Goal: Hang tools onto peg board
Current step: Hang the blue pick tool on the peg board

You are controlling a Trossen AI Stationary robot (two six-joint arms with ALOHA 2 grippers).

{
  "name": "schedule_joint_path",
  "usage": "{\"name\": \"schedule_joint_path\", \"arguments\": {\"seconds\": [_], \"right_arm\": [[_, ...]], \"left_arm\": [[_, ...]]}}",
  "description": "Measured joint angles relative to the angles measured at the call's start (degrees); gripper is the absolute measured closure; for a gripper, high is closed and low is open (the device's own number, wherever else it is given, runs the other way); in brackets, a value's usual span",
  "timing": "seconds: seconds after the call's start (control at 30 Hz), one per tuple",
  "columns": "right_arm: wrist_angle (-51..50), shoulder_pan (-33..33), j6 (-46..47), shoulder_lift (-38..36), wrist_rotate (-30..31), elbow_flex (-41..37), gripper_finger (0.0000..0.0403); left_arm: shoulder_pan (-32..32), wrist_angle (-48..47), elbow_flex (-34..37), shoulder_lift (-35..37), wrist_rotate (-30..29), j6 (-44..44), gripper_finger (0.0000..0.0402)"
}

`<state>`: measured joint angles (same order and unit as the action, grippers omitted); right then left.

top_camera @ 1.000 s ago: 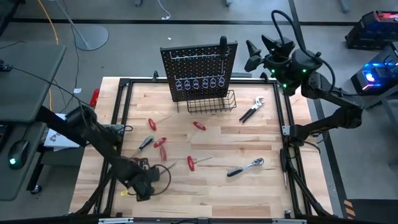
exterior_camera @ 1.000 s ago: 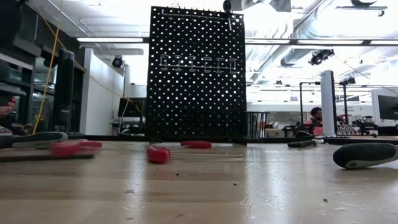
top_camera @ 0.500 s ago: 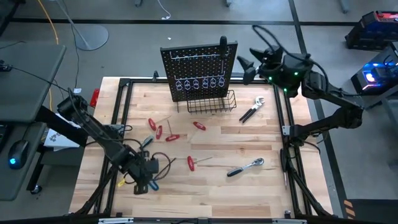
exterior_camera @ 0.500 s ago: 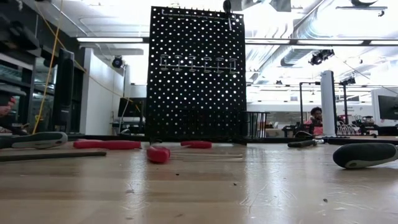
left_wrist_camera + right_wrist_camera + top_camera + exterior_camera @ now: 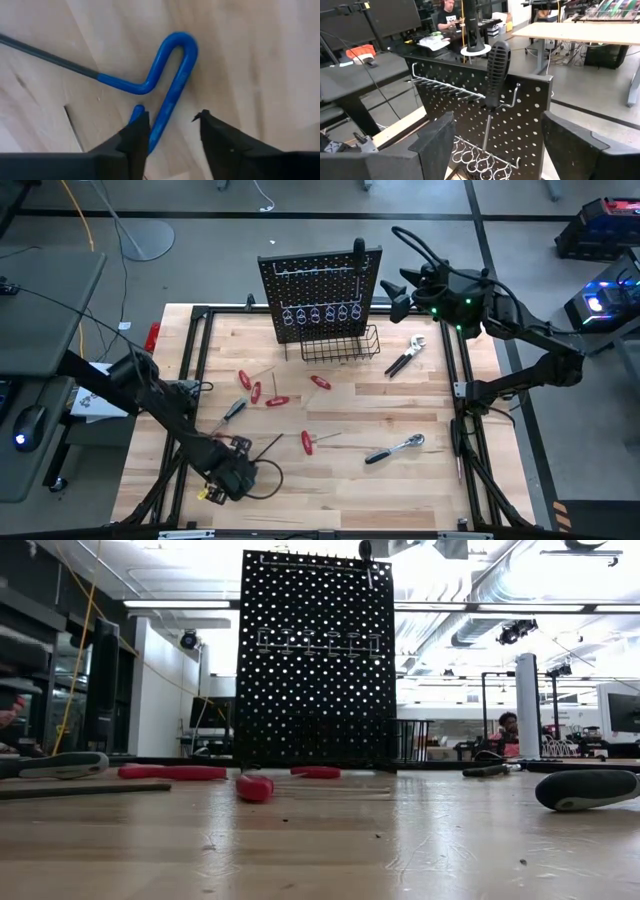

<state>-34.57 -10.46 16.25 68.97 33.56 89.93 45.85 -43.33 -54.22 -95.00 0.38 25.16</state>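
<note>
The step in hand looks like the pickup of the blue T-handle key with its dark steel shaft (image 5: 170,85), which lies flat on the pale wooden desk (image 5: 420,490) at the lower left of the high view. The left gripper (image 5: 172,122) hangs right over it, fingers spread to either side of the blue loop and not yet pinching it. The next move probably calls for a short descent and a squeeze across the handle, then a long carry to the upright black perforated peg board (image 5: 320,295) at the upper middle, where a black-handled screwdriver (image 5: 495,67) already hangs. The right gripper (image 5: 397,283) waits beside the board's right edge, fingers wide apart and holding nothing. Between key and board lie several red-handled hex keys (image 5: 262,392), so the carry would need height to clear them. A chrome ratchet (image 5: 395,448) and a black-handled adjustable wrench lie well off to the right.
</note>
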Motion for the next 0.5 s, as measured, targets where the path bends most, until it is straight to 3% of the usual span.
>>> {"name": "schedule_joint_path", "arguments": {"seconds": [0.13,0.27,0.37,0.47,0.5], "right_arm": [[0.0,0.0,0.0,0.0,0.0,0.0,0.0124],[0.0,0.0,-0.2,0.0,0.3,0.0,0.0124],[0.0,0.0,-0.2,0.0,0.4,0.0,0.0124],[0.0,0.0,-0.2,0.0,0.4,0.0,0.0124],[-0.1,0.0,-0.2,0.0,0.4,0.0,0.0124]], "left_arm": [[0.0,-0.2,-0.3,-3.0,-0.5,-2.4,0.0204],[-0.1,0.1,-0.4,-6.6,-1.1,-5.5,0.0205],[-0.1,0.4,-0.8,-8.7,0.7,-7.9,0.0245],[-0.1,0.9,-1.0,-9.4,1.3,-9.4,0.0319],[-0.1,1.1,-1.0,-9.4,1.3,-9.3,0.0323]]}}
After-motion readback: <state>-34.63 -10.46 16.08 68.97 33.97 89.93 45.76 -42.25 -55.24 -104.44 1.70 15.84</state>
